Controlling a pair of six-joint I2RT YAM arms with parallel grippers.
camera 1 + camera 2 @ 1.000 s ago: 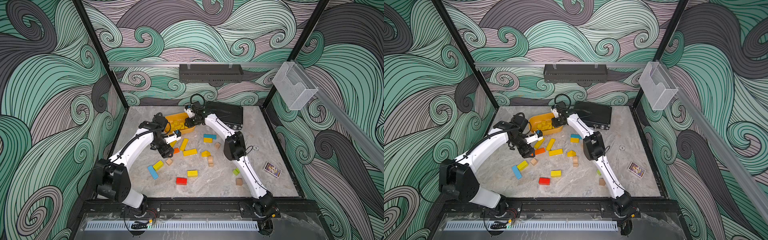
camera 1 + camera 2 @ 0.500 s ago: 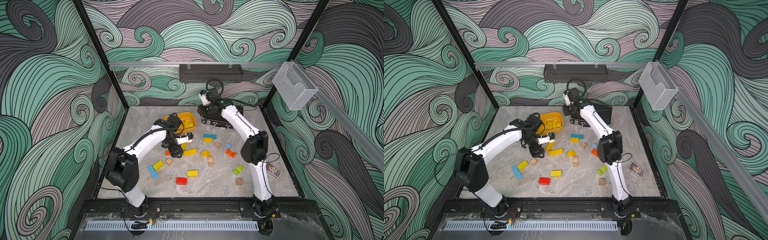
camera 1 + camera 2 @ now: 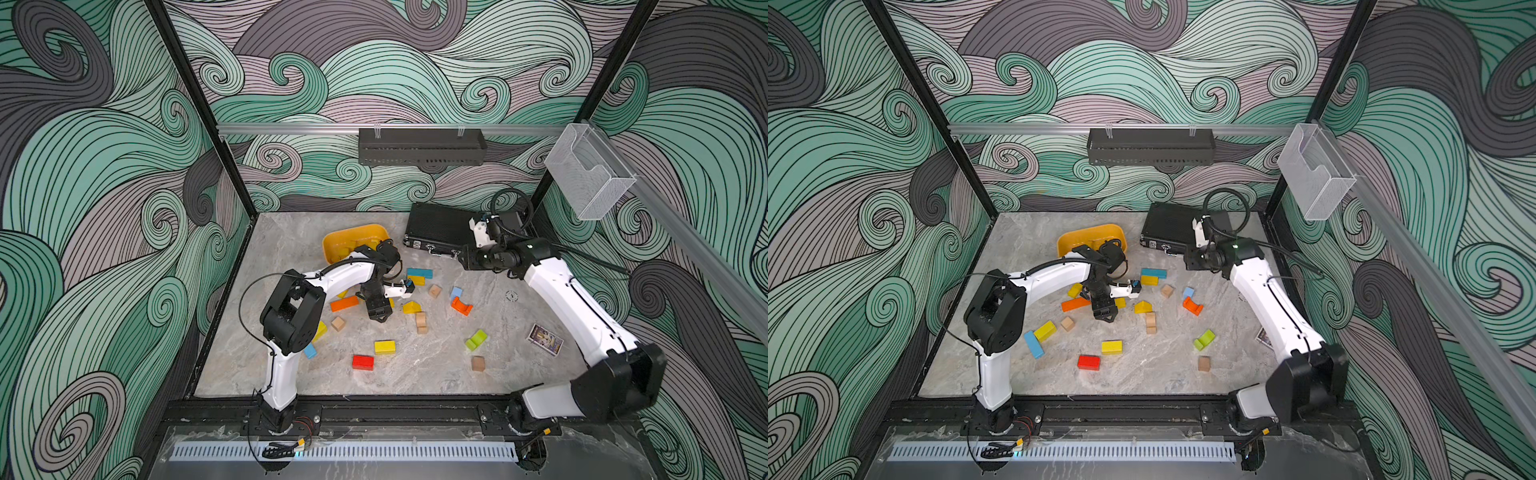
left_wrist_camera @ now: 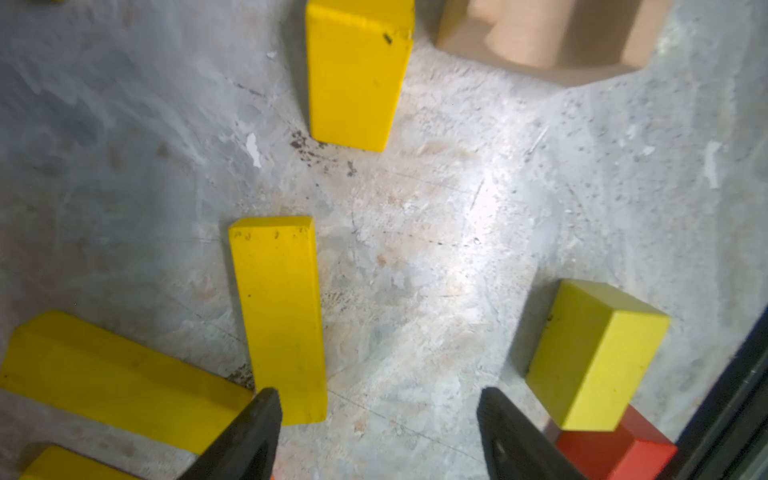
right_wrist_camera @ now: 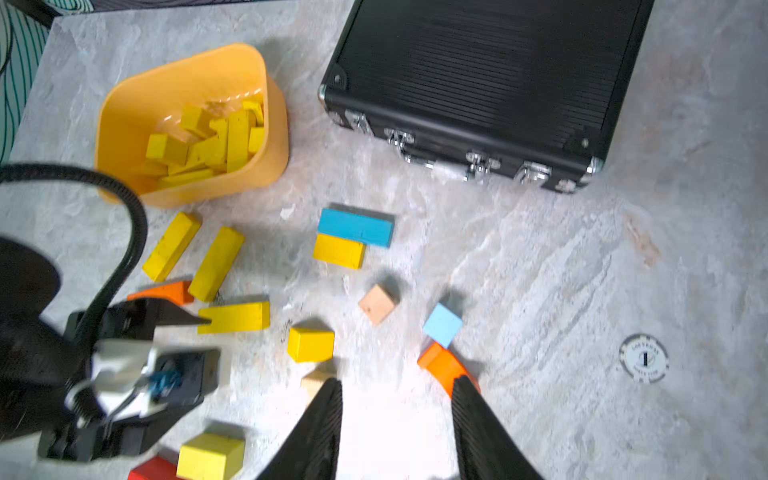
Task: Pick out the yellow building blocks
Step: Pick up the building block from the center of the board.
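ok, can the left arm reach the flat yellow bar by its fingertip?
Probably yes: the left gripper is open and empty right by the yellow bar, whose top is bare. The longer yellow block close beside it may crowd one finger.

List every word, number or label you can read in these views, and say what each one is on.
No text here can be read.
Round white chip: ring of lettering around a central mark, too blurred to read.
Small printed card: picture and print, too small to read.
Black case: no lettering visible.
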